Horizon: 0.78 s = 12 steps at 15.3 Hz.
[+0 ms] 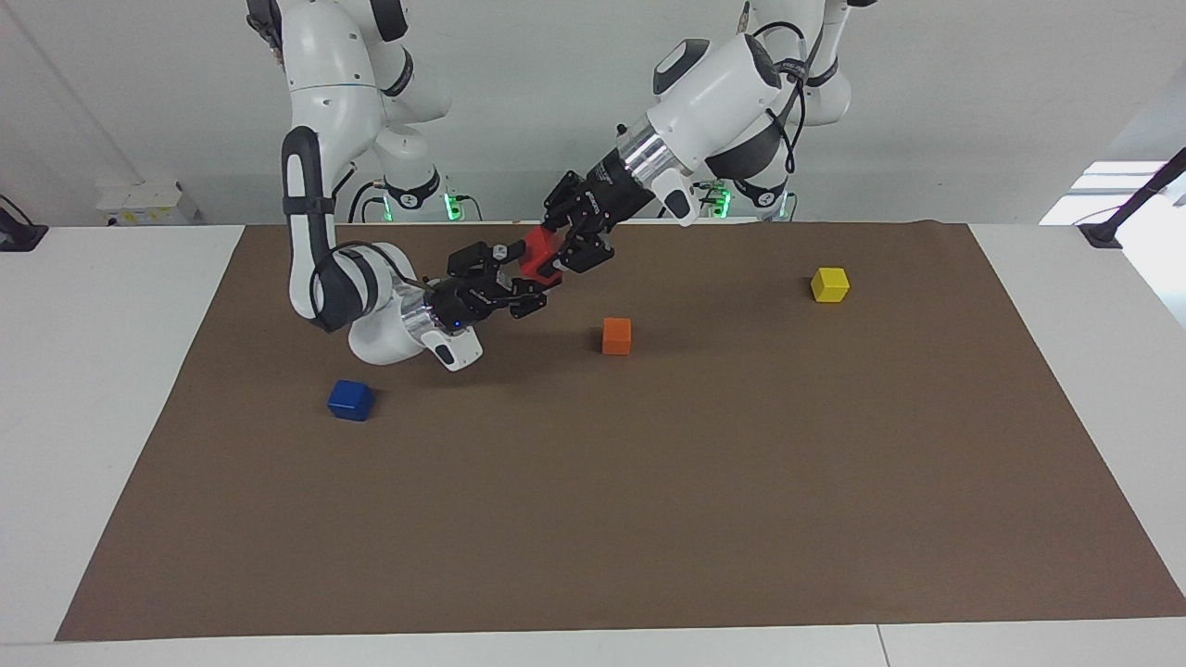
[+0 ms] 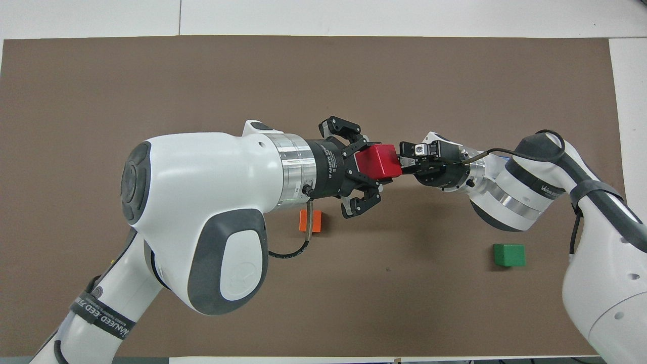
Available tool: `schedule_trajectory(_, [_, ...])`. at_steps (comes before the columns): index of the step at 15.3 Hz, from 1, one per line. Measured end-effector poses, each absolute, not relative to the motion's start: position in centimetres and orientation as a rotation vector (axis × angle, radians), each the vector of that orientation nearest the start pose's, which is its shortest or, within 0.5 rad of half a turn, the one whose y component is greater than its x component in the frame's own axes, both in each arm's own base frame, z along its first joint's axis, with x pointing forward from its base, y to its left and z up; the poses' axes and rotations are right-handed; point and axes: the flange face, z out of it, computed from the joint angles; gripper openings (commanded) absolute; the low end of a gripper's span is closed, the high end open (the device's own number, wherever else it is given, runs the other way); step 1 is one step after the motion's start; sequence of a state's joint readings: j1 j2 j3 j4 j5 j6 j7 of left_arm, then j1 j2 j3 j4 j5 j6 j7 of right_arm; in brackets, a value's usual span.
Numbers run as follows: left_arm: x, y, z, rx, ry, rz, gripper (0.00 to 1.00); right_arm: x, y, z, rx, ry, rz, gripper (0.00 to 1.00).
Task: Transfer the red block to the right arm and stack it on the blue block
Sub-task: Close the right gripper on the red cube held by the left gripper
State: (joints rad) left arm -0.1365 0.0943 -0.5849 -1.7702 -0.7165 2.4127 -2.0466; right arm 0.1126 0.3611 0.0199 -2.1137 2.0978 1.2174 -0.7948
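Left end effector (image 1: 559, 254) around glossy red cube (image 1: 537, 257)

Both arms met above the mat, left gripper (image 1: 554, 258) clamped on the block (image 2: 378, 161), right gripper (image 1: 521, 278) at it.

Open mat around blue block

Blue block (image 1: 350, 399) sits alone on the mat (image 1: 593, 519), top bare; orange block (image 1: 616, 335) and green block (image 2: 509, 255) lie well apart from it
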Motion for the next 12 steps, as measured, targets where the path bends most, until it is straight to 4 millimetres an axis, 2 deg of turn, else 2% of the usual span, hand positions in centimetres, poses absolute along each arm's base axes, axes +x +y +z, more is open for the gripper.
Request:
schedule_trajectory(1, [48.07,-40.89,57.37,1.546,1.841,-0.698,0.0,55.17,18.67,35.43,-0.962,0.07,0.012,0.34])
schedule_trajectory(2, [48.07,-40.89,57.38,1.546,1.84,-0.697,0.0,55.18,18.67,35.43,-0.962,0.07,0.012,0.09])
schedule_trajectory(3, [48.07,-40.9,57.38,1.546,1.84,-0.696,0.0,55.18,18.67,35.44,-0.962,0.07,0.012,0.0])
schedule_trajectory(5, [48.08,-40.9,57.37,1.546,1.839,-0.696,0.0,55.19,18.66,35.44,-0.962,0.07,0.011,0.0])
schedule_trajectory(6, [48.09,-40.89,57.36,1.546,1.838,-0.695,0.31,55.2,18.66,35.44,-0.963,0.071,0.011,0.0])
schedule_trajectory(7, [48.1,-40.89,57.36,1.547,1.837,-0.695,0.99,55.21,18.66,35.45,-0.963,0.07,0.01,0.0])
schedule_trajectory(12, [47.95,-40.83,57.12,1.57,1.845,-0.707,1.0,55.78,18.4,35.99,-1.008,0.088,-0.029,0.0])
